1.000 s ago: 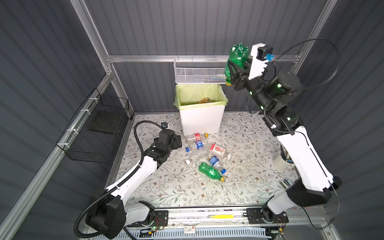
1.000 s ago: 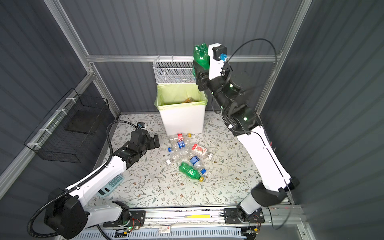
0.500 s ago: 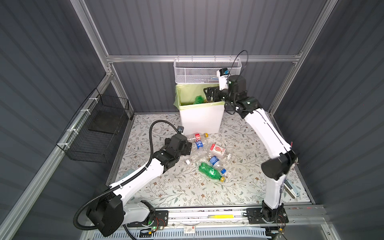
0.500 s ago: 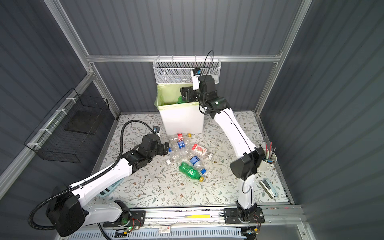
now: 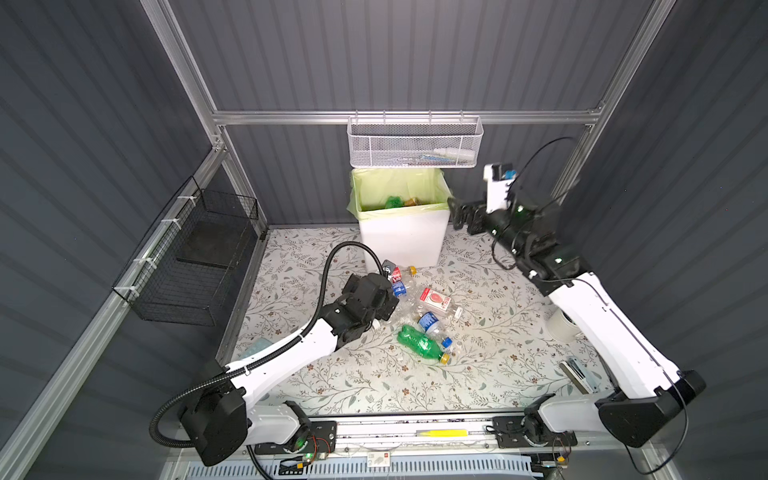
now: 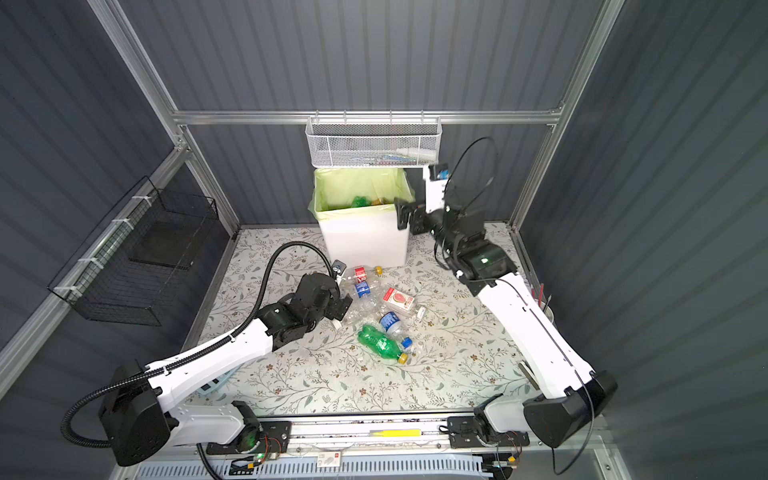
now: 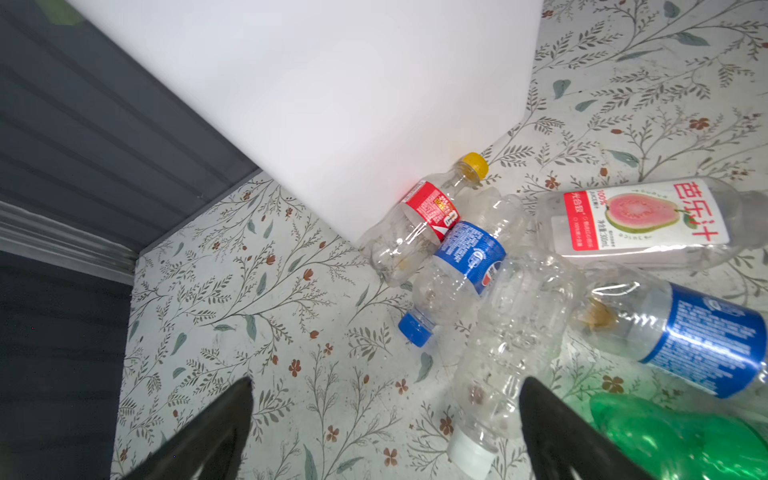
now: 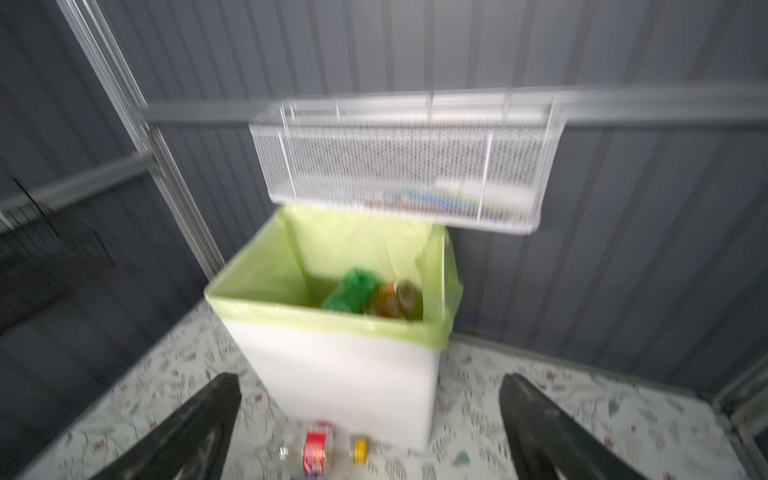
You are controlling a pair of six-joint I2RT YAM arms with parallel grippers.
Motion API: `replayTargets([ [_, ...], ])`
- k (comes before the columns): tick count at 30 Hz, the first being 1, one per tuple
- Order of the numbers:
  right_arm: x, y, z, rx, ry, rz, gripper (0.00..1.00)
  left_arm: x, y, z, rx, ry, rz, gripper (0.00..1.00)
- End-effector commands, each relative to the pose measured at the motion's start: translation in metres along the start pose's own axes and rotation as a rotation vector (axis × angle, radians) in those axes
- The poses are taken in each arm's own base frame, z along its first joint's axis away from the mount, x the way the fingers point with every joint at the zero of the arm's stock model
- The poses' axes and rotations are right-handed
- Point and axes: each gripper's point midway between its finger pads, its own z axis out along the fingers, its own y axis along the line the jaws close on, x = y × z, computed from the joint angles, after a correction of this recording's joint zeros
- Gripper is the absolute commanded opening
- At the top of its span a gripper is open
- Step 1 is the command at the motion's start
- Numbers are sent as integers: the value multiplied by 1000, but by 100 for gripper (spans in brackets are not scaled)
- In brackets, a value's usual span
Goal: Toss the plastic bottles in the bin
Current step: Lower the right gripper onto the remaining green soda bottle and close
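Observation:
The white bin [image 5: 399, 210] [image 6: 357, 210] with its yellow-green liner stands at the back; a green bottle [image 8: 353, 291] and an amber one [image 8: 395, 299] lie inside. My right gripper [image 5: 455, 214] [image 8: 370, 384] hangs open and empty just right of the bin's rim. Several plastic bottles lie on the floral mat in front of the bin, among them a green one [image 5: 419, 343]. My left gripper [image 5: 384, 307] [image 7: 384, 386] is open low over the pile's left edge. A clear white-capped bottle [image 7: 507, 353] lies on the mat below the fingers.
A white mesh basket [image 5: 413, 143] hangs on the rail right above the bin. A black wire basket [image 5: 195, 257] is fixed to the left wall. A white cup [image 5: 561, 326] and a small metal tool [image 5: 577, 374] sit at the mat's right edge.
My right gripper came down from high with a green bottle, opened, and drew back right; that bottle now lies in the bin. My left gripper advanced to the bottle pile.

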Motion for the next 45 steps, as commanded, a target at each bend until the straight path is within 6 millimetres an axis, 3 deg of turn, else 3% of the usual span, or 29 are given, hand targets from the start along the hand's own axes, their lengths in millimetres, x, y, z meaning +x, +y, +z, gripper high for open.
replayTargets([
  [1,50,15,-8,-7,87,-35,99,-1,16,-1,-81,-25,-68,100],
  [7,174,72,-13,-91,412,-172,99,1,35,5,-185,15,-108,100],
  [13,261,125,-30,-181,621,-273,99,16,80,10,-259,16,-348,100],
  [18,313,151,-39,-240,767,-363,98,16,95,5,-269,-36,-449,100],
  [25,350,151,-41,-231,891,-440,85,24,96,4,-284,-9,-449,100],
  [29,364,146,-42,-206,956,-465,84,28,95,4,-284,-4,-454,100],
  [40,387,148,-40,-208,1054,-500,73,30,99,1,-300,-1,-444,100],
  [45,389,146,-41,-213,1067,-525,62,32,101,-2,-311,1,-440,100],
])
